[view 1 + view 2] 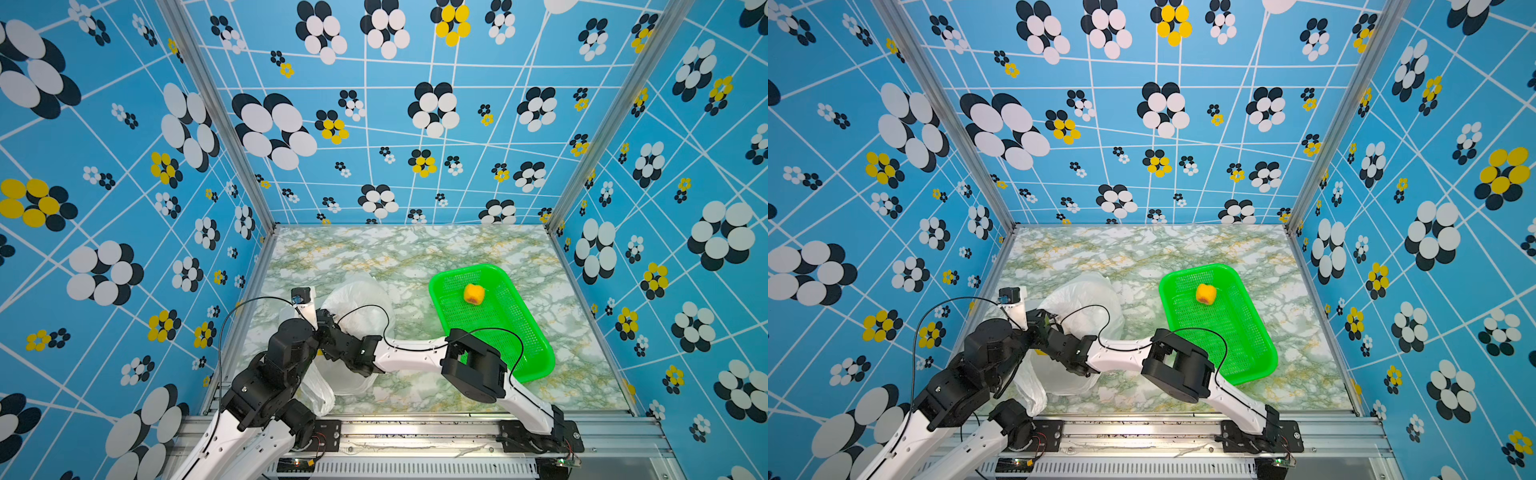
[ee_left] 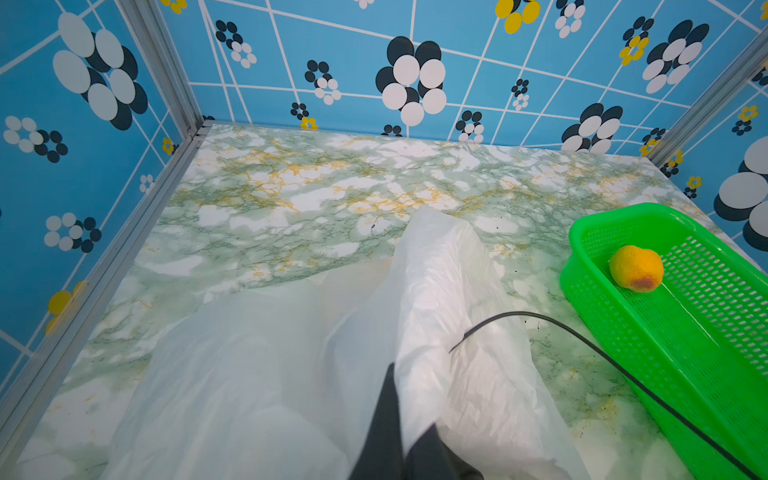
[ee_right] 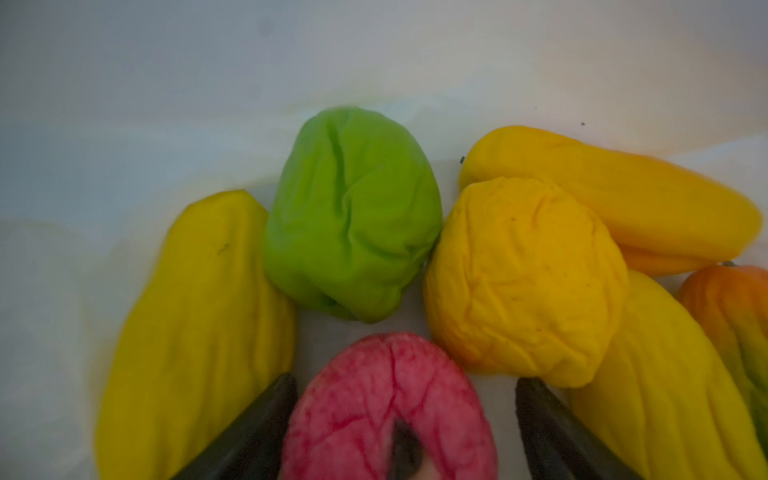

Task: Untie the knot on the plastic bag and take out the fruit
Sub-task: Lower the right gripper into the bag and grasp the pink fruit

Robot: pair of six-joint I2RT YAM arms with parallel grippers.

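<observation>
Fruit removal: left tool (image 2: 409,415) clenches the plastic bag (image 2: 291,353). Right tool (image 3: 407,380), released, straddles the red fruit (image 3: 386,415); close next.

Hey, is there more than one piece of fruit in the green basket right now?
No, a single yellow-orange fruit lies in the green basket, and the rest of its mesh floor is bare.

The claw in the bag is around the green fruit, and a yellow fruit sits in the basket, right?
No: the right wrist view shows the right gripper around the red fruit, not the green fruit. The rest is right.
</observation>
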